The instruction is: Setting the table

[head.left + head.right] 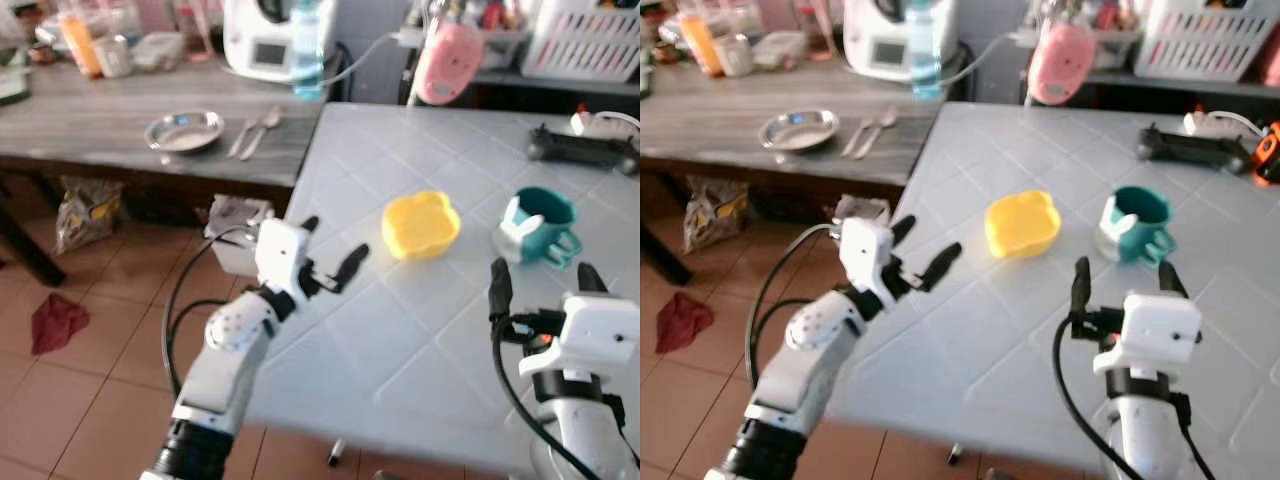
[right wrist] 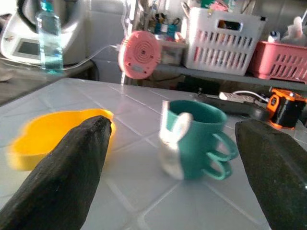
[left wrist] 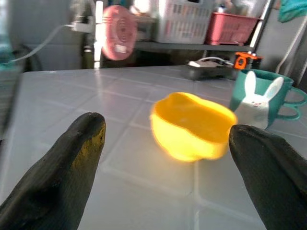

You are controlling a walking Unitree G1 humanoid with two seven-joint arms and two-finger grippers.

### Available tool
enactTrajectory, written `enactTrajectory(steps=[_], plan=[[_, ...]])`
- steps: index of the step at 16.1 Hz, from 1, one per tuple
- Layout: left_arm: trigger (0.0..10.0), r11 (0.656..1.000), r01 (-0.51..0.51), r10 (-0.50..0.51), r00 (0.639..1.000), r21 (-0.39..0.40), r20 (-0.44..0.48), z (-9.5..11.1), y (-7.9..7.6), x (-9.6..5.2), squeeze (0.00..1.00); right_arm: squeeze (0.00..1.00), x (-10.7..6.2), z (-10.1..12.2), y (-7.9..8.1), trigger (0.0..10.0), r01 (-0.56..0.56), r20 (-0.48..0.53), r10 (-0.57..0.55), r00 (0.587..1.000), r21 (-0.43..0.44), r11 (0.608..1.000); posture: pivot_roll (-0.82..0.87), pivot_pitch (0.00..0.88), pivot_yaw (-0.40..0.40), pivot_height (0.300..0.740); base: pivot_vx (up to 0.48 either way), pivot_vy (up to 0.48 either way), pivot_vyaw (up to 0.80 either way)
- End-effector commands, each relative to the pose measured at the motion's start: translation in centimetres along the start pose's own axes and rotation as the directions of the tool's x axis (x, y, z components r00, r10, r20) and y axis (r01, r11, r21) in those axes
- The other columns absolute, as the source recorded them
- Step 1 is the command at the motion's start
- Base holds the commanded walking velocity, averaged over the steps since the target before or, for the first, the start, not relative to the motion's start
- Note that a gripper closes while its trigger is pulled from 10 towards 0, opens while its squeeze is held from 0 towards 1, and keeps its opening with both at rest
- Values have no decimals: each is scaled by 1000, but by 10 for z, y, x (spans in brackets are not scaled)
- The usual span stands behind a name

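Grey tiled table (image 1: 400, 330): a yellow lobed bowl (image 1: 421, 224) is set near its middle, empty and upright. A teal mug (image 1: 540, 226) with a white rabbit figure on its side is placed just beside the bowl, toward the robot's right, not touching it.

Left gripper (image 1: 328, 262): held over the table's near left edge, fingers spread wide and empty, aimed at the bowl.

Right gripper (image 1: 545, 285): raised over the table's near right part, fingers spread wide and empty, aimed at the mug.

Wooden table (image 1: 120, 120), beyond and to the left: a steel plate (image 1: 184, 131) is laid there, with a fork and a spoon just beside it. A water bottle (image 1: 306, 50) and a white appliance (image 1: 262, 40) are stood behind.
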State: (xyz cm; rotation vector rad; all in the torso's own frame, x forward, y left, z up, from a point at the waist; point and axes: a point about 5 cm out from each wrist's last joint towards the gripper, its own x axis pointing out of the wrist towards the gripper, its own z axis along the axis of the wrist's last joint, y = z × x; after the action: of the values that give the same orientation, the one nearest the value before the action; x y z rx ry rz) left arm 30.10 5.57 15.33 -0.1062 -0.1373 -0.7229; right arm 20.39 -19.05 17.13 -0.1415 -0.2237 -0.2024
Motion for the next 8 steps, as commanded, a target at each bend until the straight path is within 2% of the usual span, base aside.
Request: enactTrajectory(steps=[1,5,8], plan=[[10000,1000,16,-16,1000,4,5,2,-1,0,0,0,1,5,0,10000,9,15,-10,1000,13,1000,-21,115,12,714,304,0,0],[10000,999,34,-34,999,-12,-16,0,1,-3,0,0,-7,3,2,10000,-41,-19,42,999,39,998,-21,118,4,714,0,0,0],[10000,999,39,-39,999,-15,-24,-1,2,-3,0,0,-13,-3,-7,10000,-34,-56,35,998,25,999,-22,119,5,714,0,0,0]])
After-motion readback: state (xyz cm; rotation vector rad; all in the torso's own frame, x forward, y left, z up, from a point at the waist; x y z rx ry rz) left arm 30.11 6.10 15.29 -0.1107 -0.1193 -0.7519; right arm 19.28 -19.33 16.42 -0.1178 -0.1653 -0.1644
